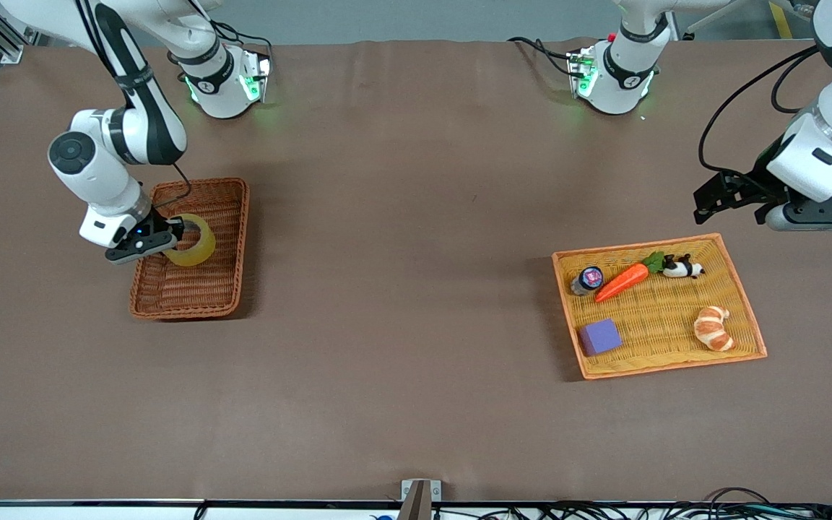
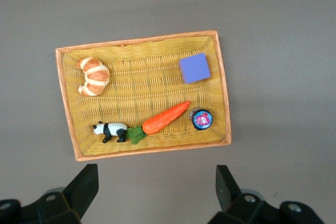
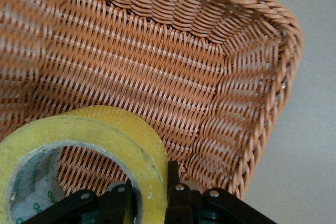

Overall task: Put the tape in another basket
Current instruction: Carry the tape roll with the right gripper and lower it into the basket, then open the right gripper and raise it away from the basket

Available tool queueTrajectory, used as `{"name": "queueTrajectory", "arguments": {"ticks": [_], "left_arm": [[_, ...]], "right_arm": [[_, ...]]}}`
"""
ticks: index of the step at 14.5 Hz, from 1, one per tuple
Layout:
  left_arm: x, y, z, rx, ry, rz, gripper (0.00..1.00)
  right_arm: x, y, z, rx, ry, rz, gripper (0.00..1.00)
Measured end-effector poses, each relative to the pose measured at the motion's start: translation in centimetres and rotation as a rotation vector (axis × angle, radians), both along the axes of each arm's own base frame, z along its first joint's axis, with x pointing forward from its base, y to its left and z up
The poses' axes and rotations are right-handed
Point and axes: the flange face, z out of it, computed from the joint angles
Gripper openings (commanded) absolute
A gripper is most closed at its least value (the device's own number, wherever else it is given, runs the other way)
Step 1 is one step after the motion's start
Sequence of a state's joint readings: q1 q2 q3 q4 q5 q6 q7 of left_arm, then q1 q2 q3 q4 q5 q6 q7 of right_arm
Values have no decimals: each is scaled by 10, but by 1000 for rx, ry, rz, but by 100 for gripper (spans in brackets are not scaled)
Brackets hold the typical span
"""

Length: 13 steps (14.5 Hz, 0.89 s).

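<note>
While its fingers pinch the glossy yellowish wall of the ring-shaped tape (image 1: 192, 242), the right gripper (image 1: 170, 235) reaches down into the ribbed reddish-brown wicker basket (image 1: 232, 217). The left gripper (image 1: 730, 196), fingers spread wide, waits above the table beside the flat yellow woven tray (image 1: 744, 303).

Woven wicker basket (image 1: 192, 289) (matt); glossy tape (image 1: 196, 245).
</note>
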<state>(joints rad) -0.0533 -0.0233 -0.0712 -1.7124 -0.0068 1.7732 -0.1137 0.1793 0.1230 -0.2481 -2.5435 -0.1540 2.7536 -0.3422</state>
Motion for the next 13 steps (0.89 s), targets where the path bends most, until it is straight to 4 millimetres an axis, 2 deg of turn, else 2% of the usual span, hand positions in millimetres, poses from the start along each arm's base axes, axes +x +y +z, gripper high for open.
{"name": "queueTrajectory", "arguments": {"ticks": [1,2,3,4,6,9,11,13], "left_arm": [[0,1,1,8,-2,-1,99],[0,1,1,12,-3,-1,99],[0,1,1,14,-3,-2,99],[0,1,0,14,-2,-2,99],[0,0,0,14,-1,-4,99],[0,0,0,14,-1,-4,99],[1,0,1,14,-3,-4,99],[0,0,2,14,-3,-4,99]], "right_arm": [[0,0,-9,-2,-8,4,16],[0,0,-20,-5,-12,7,30],[-1,1,-31,-8,-6,9,57],[-2,2,-39,-10,-1,9,100],[-1,8,-43,-10,-2,9,100],[16,24,-24,3,-32,-19,100],[33,29,6,8,-41,-59,100],[52,29,49,24,-97,-122,100]]}}
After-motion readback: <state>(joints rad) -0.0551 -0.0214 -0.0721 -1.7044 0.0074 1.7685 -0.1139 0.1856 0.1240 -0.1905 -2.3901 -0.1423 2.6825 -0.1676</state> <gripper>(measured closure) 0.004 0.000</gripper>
